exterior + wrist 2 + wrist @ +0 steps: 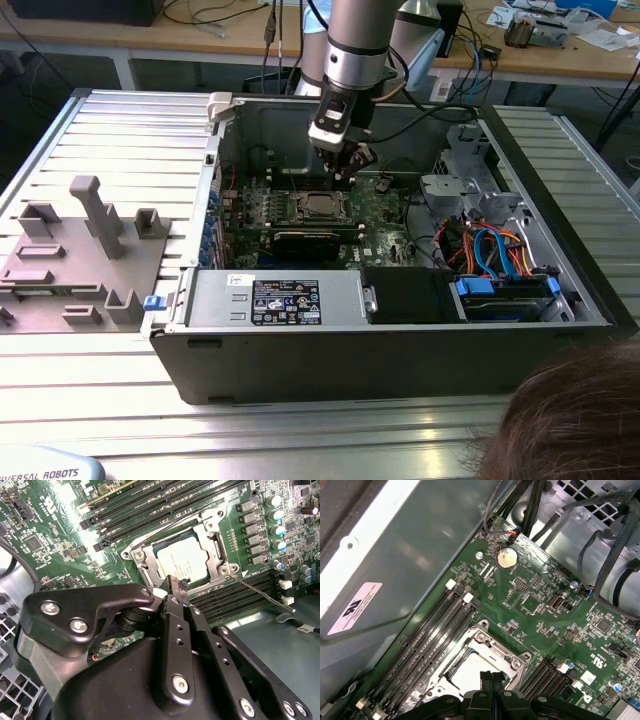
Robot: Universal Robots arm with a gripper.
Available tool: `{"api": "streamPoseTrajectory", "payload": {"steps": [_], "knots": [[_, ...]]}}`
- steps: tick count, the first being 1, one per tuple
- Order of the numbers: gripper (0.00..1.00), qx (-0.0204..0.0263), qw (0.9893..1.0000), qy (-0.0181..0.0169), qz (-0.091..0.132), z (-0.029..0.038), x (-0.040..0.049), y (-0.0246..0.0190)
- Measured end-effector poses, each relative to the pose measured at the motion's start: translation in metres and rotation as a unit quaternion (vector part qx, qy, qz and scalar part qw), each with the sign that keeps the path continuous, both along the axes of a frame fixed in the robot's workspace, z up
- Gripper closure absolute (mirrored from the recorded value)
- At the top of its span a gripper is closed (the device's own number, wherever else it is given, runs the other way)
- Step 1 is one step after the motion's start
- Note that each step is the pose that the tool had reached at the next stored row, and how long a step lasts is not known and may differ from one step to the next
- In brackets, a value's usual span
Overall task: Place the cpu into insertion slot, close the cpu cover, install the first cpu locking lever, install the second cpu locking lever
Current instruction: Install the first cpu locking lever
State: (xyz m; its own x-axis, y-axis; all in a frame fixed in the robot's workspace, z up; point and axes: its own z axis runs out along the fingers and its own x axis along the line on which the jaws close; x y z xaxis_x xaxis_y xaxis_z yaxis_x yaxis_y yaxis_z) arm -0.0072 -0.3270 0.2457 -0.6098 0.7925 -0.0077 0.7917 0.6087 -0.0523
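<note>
The open case lies on its side with the green board on its floor, and the slot sits near the board's middle. The gripper hangs close over one edge of the slot with its fingers pressed together and nothing between them. Whether it touches the metal cannot be told. The cover lies flat on the slot, and the cpu is seated inside it, showing through the window. One lever runs along the slot's edge. The loose lever angles out from the slot's corner. The likely risk is the narrow fingertips sliding off that thin wire and striking board parts beside the slot. If the lever missed its hook, the cover would be left unclamped.
</note>
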Motion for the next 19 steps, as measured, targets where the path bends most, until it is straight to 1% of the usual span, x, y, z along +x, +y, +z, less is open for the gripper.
{"api": "streamPoseTrajectory", "payload": {"steps": [10, 19], "knots": [[0.89, 0.0, 0.9999, 0.0, 0.013, 0.0, 0.0, 0.0], [0.89, 0.0, 0.9996, 0.0, 0.028, 0.0, 0.0, 0.0]]}}
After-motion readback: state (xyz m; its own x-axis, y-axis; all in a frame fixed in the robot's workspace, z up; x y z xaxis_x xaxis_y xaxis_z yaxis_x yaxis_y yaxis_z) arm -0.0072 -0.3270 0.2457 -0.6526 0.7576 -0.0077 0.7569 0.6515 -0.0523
